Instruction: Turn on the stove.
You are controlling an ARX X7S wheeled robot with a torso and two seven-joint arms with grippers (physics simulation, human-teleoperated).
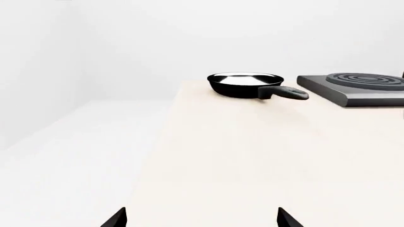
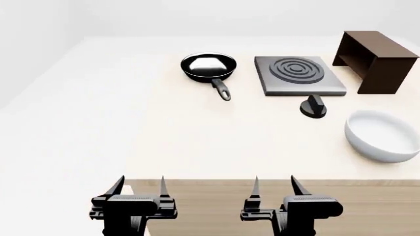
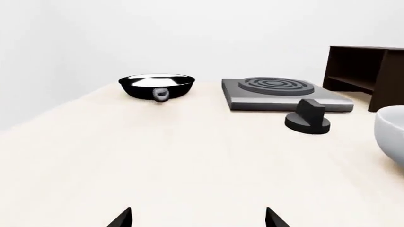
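Observation:
The stove (image 2: 298, 74) is a flat dark grey slab with coil rings at the far right-centre of the table; it also shows in the right wrist view (image 3: 284, 93) and the left wrist view (image 1: 356, 87). Its black ridged knob (image 2: 313, 105) stands on the table just in front of it, also seen in the right wrist view (image 3: 307, 117). My left gripper (image 2: 139, 184) and right gripper (image 2: 274, 183) are both open and empty at the table's near edge, far from the stove. In the wrist views only the fingertips (image 1: 117, 218) (image 3: 121, 218) show.
A black frying pan (image 2: 208, 68) sits left of the stove, handle toward me. A tall dark brown box (image 2: 375, 59) stands right of the stove. A white bowl (image 2: 384, 135) sits at the right, nearer than the knob. The pale table (image 2: 196, 137) spans the view.

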